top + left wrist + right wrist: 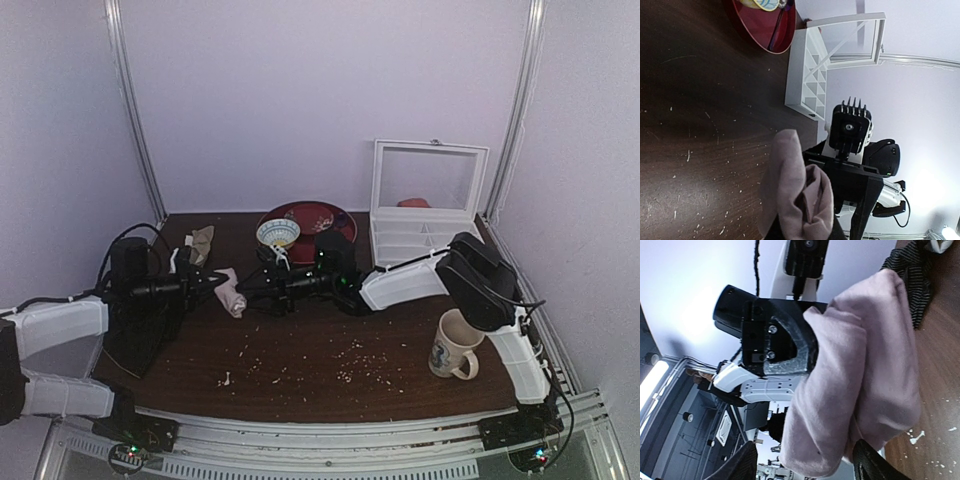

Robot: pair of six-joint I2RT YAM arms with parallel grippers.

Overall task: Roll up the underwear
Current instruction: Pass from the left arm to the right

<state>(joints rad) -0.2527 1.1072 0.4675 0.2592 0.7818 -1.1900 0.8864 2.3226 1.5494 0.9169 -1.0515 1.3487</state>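
Top external: roomy crumbed table [300, 350] at 6 o'clock of the underwear [231, 293], a bunched pink wad clamped by left gripper [213, 283], right gripper [250, 289] splayed.

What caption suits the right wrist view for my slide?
Left gripper clamps bunched underwear; black cloth on table behind.

The top view is dim and a bit grainy, and the walls [300, 100] look purple. The dark table [300, 350] shows little shine. Both wrist views have bright white glare in the background. Up close, the underwear [865, 365] looks soft and slightly blurry.
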